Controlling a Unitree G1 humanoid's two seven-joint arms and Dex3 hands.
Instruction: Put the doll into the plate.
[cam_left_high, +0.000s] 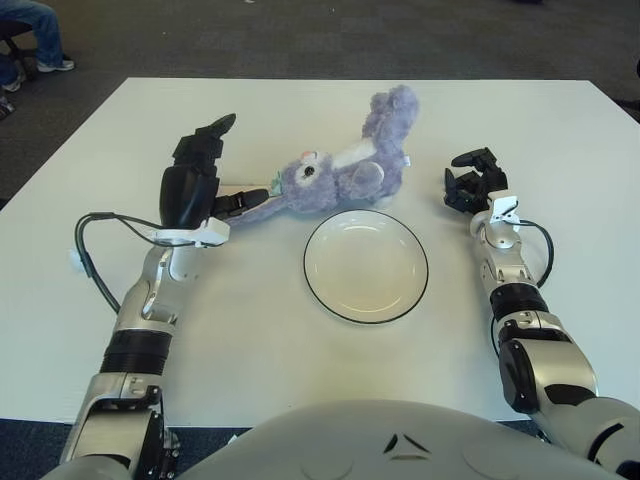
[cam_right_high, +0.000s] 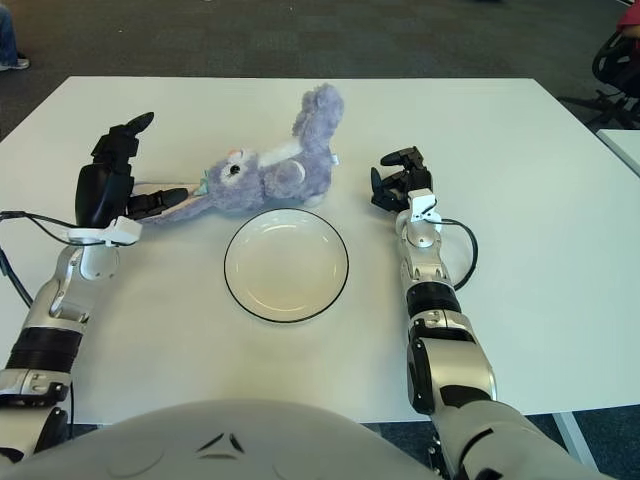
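My left hand (cam_left_high: 198, 187) fingers are open by the plush bunny's (cam_left_high: 340, 170) ear; it lies behind the plate (cam_left_high: 366, 265); my right hand (cam_left_high: 472, 182) is curled, empty.

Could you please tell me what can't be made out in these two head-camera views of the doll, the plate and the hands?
- Left hand by the doll: whether its open fingers actually touch the long ear; the hand's own back covers any contact in both views.
- Right hand: its palm side is turned away.
- The doll's underside, against the table.
- Whether the doll's body touches the plate rim; they overlap in view.
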